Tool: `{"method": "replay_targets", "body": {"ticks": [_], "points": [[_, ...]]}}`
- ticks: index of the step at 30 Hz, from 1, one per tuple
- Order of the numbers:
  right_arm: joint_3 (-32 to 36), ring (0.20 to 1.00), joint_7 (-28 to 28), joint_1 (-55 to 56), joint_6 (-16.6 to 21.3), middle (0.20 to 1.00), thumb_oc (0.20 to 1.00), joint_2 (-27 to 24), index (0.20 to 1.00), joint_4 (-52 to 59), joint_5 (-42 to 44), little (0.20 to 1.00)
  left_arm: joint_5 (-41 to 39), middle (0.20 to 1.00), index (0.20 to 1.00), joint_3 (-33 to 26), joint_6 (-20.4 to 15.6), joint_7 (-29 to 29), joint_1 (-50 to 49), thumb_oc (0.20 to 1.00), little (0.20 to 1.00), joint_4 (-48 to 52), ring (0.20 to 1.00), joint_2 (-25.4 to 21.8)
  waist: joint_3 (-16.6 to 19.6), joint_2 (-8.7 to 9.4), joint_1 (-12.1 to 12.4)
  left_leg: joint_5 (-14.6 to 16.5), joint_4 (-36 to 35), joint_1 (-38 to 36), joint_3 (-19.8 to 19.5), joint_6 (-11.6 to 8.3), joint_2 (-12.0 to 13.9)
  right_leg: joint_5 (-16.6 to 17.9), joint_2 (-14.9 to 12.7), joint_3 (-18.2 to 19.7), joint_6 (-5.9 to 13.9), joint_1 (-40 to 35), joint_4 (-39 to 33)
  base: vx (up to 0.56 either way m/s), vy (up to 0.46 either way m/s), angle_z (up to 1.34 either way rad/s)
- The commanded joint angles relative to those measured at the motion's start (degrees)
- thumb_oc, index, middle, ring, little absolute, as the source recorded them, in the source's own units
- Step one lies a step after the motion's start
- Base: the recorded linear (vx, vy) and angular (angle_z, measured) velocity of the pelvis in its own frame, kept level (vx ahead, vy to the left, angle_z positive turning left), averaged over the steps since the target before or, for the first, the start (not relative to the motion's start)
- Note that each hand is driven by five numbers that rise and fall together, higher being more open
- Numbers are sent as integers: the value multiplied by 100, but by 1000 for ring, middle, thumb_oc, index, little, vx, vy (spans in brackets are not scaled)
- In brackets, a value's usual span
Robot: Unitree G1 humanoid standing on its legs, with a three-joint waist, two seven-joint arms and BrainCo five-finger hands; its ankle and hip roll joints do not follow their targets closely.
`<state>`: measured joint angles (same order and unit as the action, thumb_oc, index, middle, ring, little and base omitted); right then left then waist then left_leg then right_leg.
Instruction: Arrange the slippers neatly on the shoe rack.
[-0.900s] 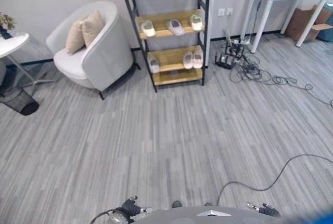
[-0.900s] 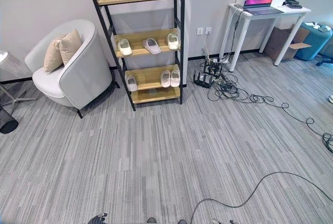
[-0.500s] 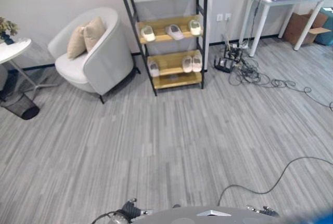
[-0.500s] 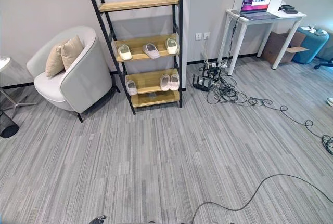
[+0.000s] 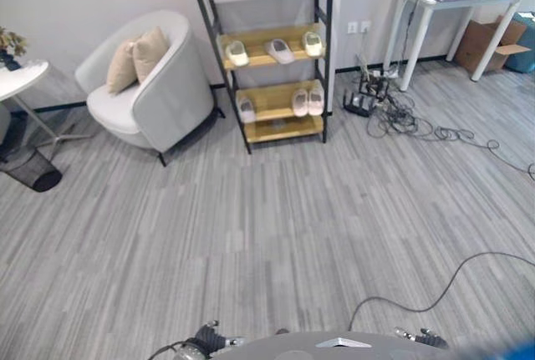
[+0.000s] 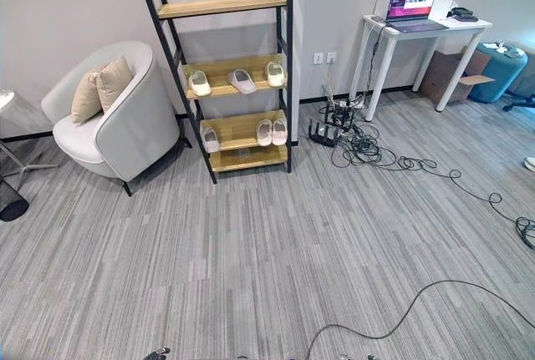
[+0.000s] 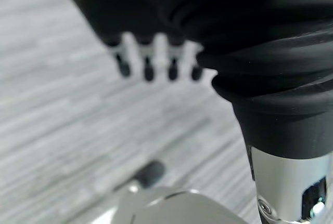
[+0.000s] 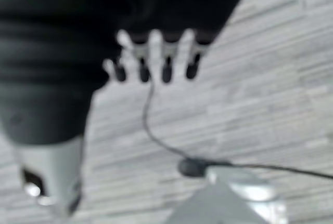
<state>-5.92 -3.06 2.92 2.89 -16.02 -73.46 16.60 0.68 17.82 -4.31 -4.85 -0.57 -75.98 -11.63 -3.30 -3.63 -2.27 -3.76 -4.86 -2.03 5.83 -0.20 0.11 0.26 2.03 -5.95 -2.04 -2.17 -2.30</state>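
My left hand (image 7: 156,63) and right hand (image 8: 153,57) hang empty over the floor, fingers straight and relaxed. The slippers (image 5: 272,48) sit scattered on the shoe rack (image 5: 266,59), some skewed near shelf edges; a clumsy reach could knock one off.
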Motion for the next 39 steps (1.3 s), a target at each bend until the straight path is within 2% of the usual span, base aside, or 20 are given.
{"method": "replay_targets", "body": {"ticks": [1, 2, 3, 5, 8, 10, 13, 15, 16, 18, 19, 21, 22, 24, 26, 29, 33, 37, 38, 39], "points": [[-114, 1000, 14, -284, 70, 1000, 1000, -50, 1000, 72, 134, 1000, 74, 1000, 1000, 18, 55, 129, 410, 1000, 1000, -171, 1000, 91, -626, 251, 3, 657, 1312, 414, -371, -342, 356, -593, -542, 99, 483, 91, 522, -52, -119, 8], [-74, 1000, -11, -335, 38, 1000, 1000, -127, 1000, 60, 179, 1000, 169, 1000, 1000, 173, 82, 150, 532, 1000, 1000, -167, 1000, 135, -847, 376, 9, 336, 2233, 1108, -281, -406, 373, -602, -590, -21, 389, -19, 429, 12, -95, 25], [-55, 1000, -12, -329, 28, 1000, 1000, -161, 1000, 30, 231, 1000, 208, 1000, 1000, 233, 83, 160, 560, 1000, 1000, -164, 1000, 143, -875, 417, 9, 276, 2399, 1354, -137, -378, 429, -652, -592, -88, 364, -72, 384, 189, -49, 41], [-112, 1000, -4, -280, 23, 1000, 1000, -109, 1000, -32, 246, 1000, 70, 1000, 1000, 185, 45, 195, 509, 1000, 1000, -140, 1000, 165, -849, 488, 230, 220, 1829, 1839, -52, -282, 387, -787, -555, -121, 427, -327, 252, 357, 75, 48], [-173, 1000, 66, -285, 54, 1000, 1000, 31, 1000, 9, 297, 1000, -804, 1000, 1000, -267, 2, 491, 373, 1000, 1000, -157, 1000, 200, -820, 544, 550, -188, 1286, 2134, -502, -377, 209, -912, -472, -40, 493, -589, 153, 289, 85, 15], [-166, 1000, 113, -339, 36, 1000, 1000, 68, 1000, 16, 228, 1000, -781, 1000, 1000, -456, 35, 388, 316, 1000, 1000, -324, 1000, 167, -727, 663, 664, -124, 1474, 2298, -685, -325, 29, -1055, -561, 59, 575, -765, 166, 393, 181, -23], [-167, 1000, 79, -484, 51, 1000, 1000, 72, 1000, 335, 148, 1000, -442, 1000, 1000, -403, 52, 257, 255, 1000, 1000, -404, 1000, 80, -619, 787, 707, 197, 1947, 2265, -495, -113, -86, -1116, -804, 190, 681, -737, 629, 385, 233, -51], [-175, 1000, 72, -532, 79, 1000, 1000, 109, 1000, 353, 144, 1000, -323, 1000, 1000, -364, 72, 204, 302, 1000, 1000, -409, 1000, 70, -605, 822, 700, 315, 2006, 2213, -417, -42, -92, -1076, -860, 224, 739, -658, 844, 243, 165, -64], [-301, 1000, 53, -667, 63, 1000, 1000, 163, 1000, 446, 15, 1000, -297, 1000, 1000, -329, 70, 134, 412, 1000, 1000, -322, 1000, 8, -583, 854, 696, 539, 1995, 2018, -280, 96, -88, -813, -982, 242, 893, -376, 1457, 273, 183, -53], [-304, 1000, 48, -679, 82, 1000, 1000, 166, 1000, 485, 25, 1000, -525, 1000, 1000, -363, 14, 203, 476, 1000, 1000, -135, 1000, -41, -611, 848, 681, 608, 1989, 1928, -214, 152, -86, -555, -1020, 201, 958, -160, 1867, 212, 145, -39], [-306, 1000, 54, -671, 102, 1000, 1000, 183, 1000, 556, 50, 1000, -1000, 1000, 1000, -454, -64, 337, 531, 1000, 1000, 168, 1000, -86, -664, 823, 661, 704, 1935, 1748, -150, 214, -70, -252, -1115, 59, 1007, 139, 2330, 146, 98, -40], [-286, 1000, 59, -659, 88, 1000, 1000, 227, 1000, 559, 60, 1000, -1410, 1000, 1000, -557, -148, 296, 648, 1000, 1000, 410, 1000, -134, -756, 740, 626, 856, 1823, 1378, -32, 278, 0, 25, -1504, -593, 982, 500, 2654, 263, 108, -35], [-279, 1000, 50, -644, 100, 1000, 1000, 247, 1000, 572, 90, 1000, -1816, 1000, 1000, -645, -213, 264, 807, 1000, 1000, 654, 1000, -218, -883, 684, 546, 985, 1721, 1091, 3, 255, 42, -140, -1603, -1017, 873, 728, 2425, 317, 50, -45], [-234, 1000, 44, -576, 129, 1000, 1000, 268, 1000, 559, 229, 1000, -2205, 1000, 1000, -713, -271, 249, 954, 1000, 1000, 738, 1000, -227, -1095, 643, 379, 1130, 1697, 816, -90, 254, -19, -206, -1414, -857, 857, 1098, 2083, 300, -15, -24], [-203, 1000, 39, -499, 111, 1000, 1000, 289, 1000, 500, 333, 1000, -2291, 1000, 1000, -722, -299, 264, 981, 1000, 1000, 775, 1000, -196, -1143, 666, 235, 1248, 1637, 650, -133, 219, -70, -20, -1397, -681, 940, 1257, 1463, 289, -96, 20], [-222, 1000, 50, -460, 83, 1000, 1000, 306, 1000, 448, 303, 1000, -2076, 1000, 1000, -645, -300, 251, 1022, 1000, 1000, 667, 1000, -149, -1212, 615, 104, 1390, 1491, 340, -163, 125, -39, 224, -1416, -628, 1041, 1454, 842, 250, -95, 14], [-127, 1000, 67, -278, 25, 1000, 1000, 238, 1000, 287, 203, 1000, -1327, 1000, 1000, -426, -208, 300, 866, 1000, 1000, 246, 1000, -50, -1121, 573, -143, 1591, 1216, -251, -301, -18, 17, 465, -1406, -121, 1185, 1646, 595, 389, -207, 3], [-123, 1000, 108, -242, 32, 1000, 1000, 133, 1000, 235, 129, 1000, -1013, 1000, 1000, -341, -164, 320, 558, 1000, 1000, -6, 1000, 114, -913, 437, -209, 1586, 1134, -504, -373, -115, 222, 396, -1204, -45, 1036, 1572, 871, 355, -266, 51], [-126, 1000, 140, -257, 26, 1000, 1000, 53, 1000, 203, 97, 1000, -989, 1000, 1000, -382, -114, 375, 436, 1000, 1000, -105, 1000, 137, -846, 351, -172, 1201, 1482, -448, -458, -310, 461, 142, -998, -76, 868, 1496, 1099, 214, -225, 11], [-126, 1000, 140, -257, 26, 1000, 1000, 51, 1000, 202, 98, 1000, -989, 1000, 1000, -382, -115, 375, 435, 1000, 1000, -105, 1000, 139, -845, 344, -178, 1206, 1490, -442, -465, -316, 470, 137, -993, -85, 864, 1496, 1103, 296, -362, -5]]}}
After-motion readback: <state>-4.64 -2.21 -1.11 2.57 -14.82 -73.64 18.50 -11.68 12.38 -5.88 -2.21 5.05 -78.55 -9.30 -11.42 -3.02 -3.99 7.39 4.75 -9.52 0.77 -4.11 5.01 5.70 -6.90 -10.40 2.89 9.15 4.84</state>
